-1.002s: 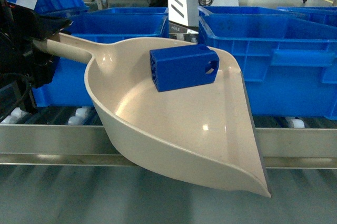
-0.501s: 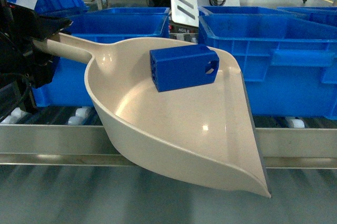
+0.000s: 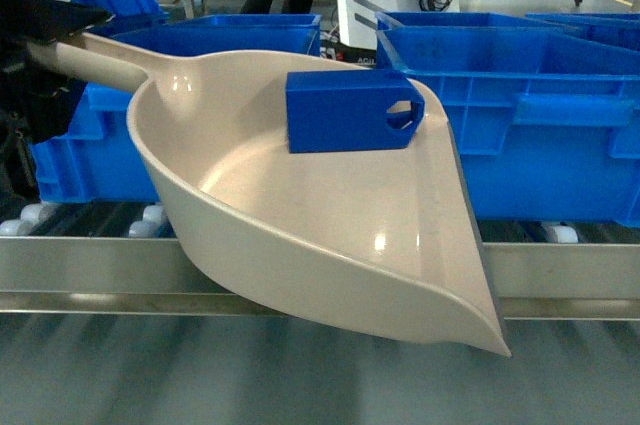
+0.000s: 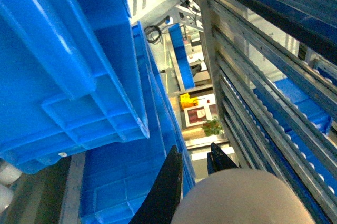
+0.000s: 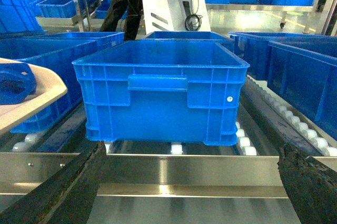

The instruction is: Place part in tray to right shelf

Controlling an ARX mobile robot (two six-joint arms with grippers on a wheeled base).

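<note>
Tray [image 3: 300, 235] lifted, part [image 3: 350, 110] inside; left fingers [image 4: 168, 187] clamp handle; right fingers [image 5: 63, 192] wide, tips in view.

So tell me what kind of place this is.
Probably a factory or warehouse parts-handling area: rows of large blue crates sit on a stainless steel rack with white rollers, and more crates fill shelving behind.

tray [image 3: 300, 235] higher; part [image 3: 350, 110] rotated

Likely a factory or warehouse: steel roller racks [image 5: 174, 168] hold rows of blue crates [image 5: 160, 95].
</note>
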